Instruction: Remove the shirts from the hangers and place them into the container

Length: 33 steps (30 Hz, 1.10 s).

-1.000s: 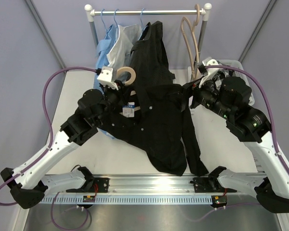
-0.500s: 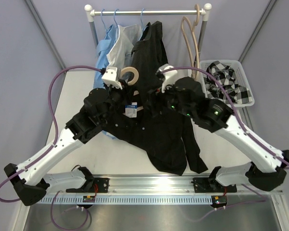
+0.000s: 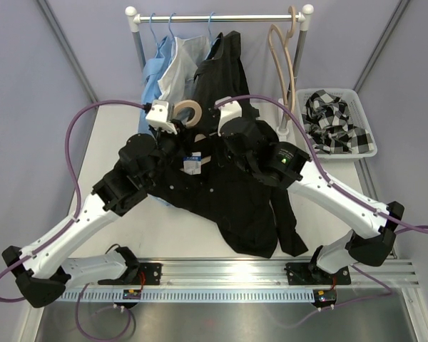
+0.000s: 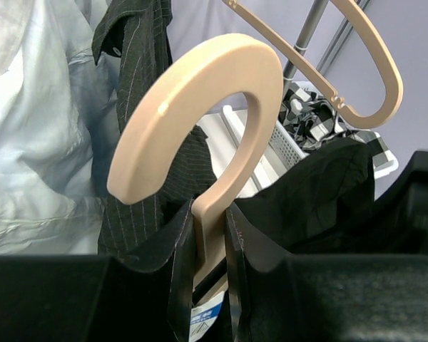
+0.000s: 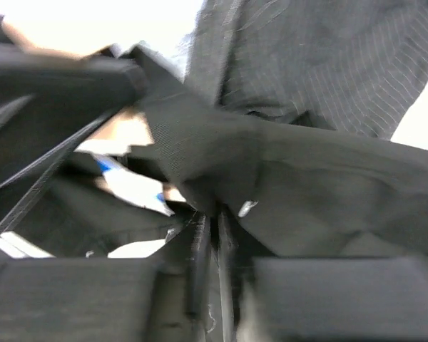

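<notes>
The left end effector [image 4: 210,239] is pinching the stiff hanger [image 4: 225,85]; beside it, the right end effector [image 5: 212,239] is pinching the black shirt [image 5: 307,178], soft light cloth, probably best held by its collar.

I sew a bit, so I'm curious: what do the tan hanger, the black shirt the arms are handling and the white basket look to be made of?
Hanger: tan and matte, smooth with rounded edges. It could be wood or moulded plastic, as no grain shows. Black shirt: thin woven cloth that drapes and creases. Basket: probably white plastic, with slotted sides.
</notes>
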Each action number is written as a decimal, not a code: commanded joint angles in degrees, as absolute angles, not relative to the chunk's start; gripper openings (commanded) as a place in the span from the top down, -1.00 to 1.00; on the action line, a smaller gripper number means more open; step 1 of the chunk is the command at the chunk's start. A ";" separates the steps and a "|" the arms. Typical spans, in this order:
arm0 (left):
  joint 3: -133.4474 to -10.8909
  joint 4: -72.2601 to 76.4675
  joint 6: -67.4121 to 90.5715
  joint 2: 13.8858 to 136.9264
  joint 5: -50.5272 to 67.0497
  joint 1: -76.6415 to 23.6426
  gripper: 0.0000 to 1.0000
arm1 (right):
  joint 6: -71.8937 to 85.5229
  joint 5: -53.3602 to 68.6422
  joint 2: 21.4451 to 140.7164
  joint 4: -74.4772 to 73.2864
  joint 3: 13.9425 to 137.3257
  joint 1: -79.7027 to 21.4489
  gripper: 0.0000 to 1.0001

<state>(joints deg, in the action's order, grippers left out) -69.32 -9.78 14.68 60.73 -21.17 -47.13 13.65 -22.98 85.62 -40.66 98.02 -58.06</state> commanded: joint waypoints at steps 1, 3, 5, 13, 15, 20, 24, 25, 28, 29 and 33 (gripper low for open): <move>-68.38 -6.67 13.36 56.34 -24.17 -47.37 1.00 | 13.71 -32.33 83.33 -42.53 100.37 -58.54 0.95; -67.07 -8.16 12.40 54.33 -24.78 -47.37 1.00 | 12.40 -34.61 82.27 -43.93 99.93 -58.10 1.00; -66.45 -9.31 11.69 53.01 -24.79 -47.29 1.00 | 12.04 -35.50 80.60 -45.08 99.76 -57.40 1.00; -63.81 -14.67 7.30 46.41 -17.94 -47.29 1.00 | 10.81 -35.60 75.50 -47.81 97.56 -51.69 1.00; -63.46 -15.38 6.33 45.09 -15.56 -47.29 1.00 | 10.55 -35.59 75.06 -48.42 97.21 -50.81 1.00; -62.76 -18.80 3.70 42.63 -12.84 -47.20 1.00 | 9.32 -35.16 73.74 -49.13 97.47 -47.47 1.00; -62.40 -21.44 2.38 40.79 -11.95 -47.20 1.00 | 8.44 -34.89 72.51 -50.70 98.43 -44.92 1.00; -62.40 -22.05 2.20 40.61 -12.04 -47.20 1.00 | 8.35 -34.89 72.34 -50.97 98.70 -44.48 1.00; -61.79 -23.38 1.41 38.76 -11.78 -47.11 1.00 | 7.38 -34.54 71.54 -51.68 99.14 -43.16 1.00; -61.61 -24.07 1.06 38.32 -12.04 -47.11 1.00 | 7.30 -34.54 71.54 -51.94 99.58 -42.89 1.00; -61.87 -25.75 0.53 36.65 -12.04 -47.20 1.00 | 6.94 -34.28 71.19 -53.00 100.02 -42.01 1.00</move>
